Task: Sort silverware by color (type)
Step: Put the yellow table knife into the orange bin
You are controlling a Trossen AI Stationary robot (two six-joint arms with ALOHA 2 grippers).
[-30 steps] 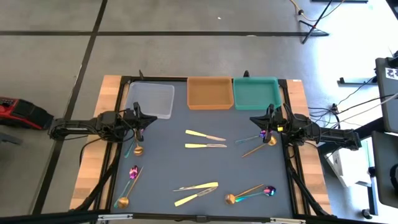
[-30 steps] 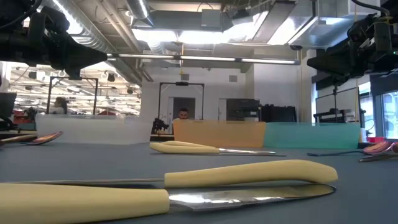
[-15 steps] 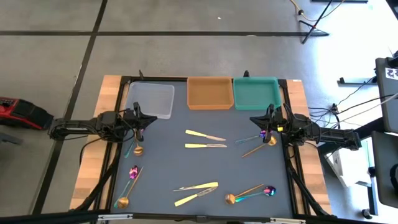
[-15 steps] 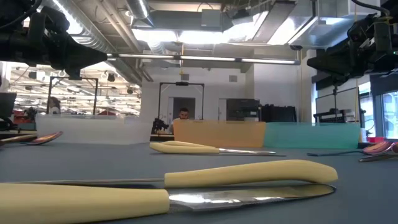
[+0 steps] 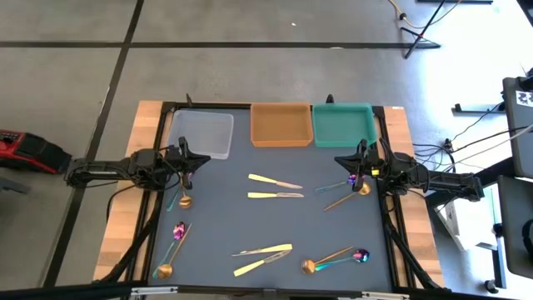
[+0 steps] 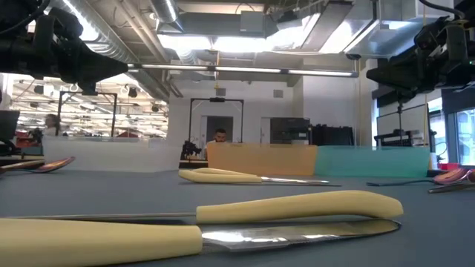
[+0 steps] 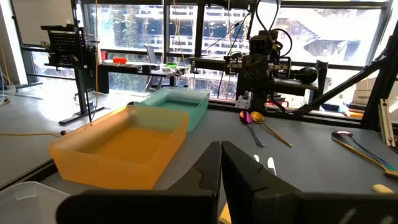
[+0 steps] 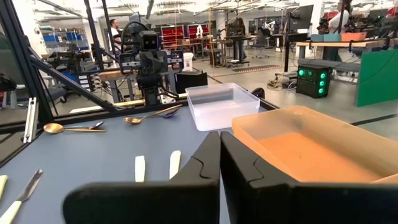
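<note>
I find no text, label, brand, number or sign that I can read in any view, on the table, the trays or the room behind.

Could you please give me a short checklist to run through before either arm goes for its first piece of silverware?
1. Left pincer empty and shut: ok.
2. Right pincer empty and shut: ok.
3. Clear tray, orange tray and teal tray hold nothing: ok.
4. Silverware sorted: not ok, knives and spoons lie mixed on the table.
5. Crossed knives free to lift singly: cannot tell.
</note>
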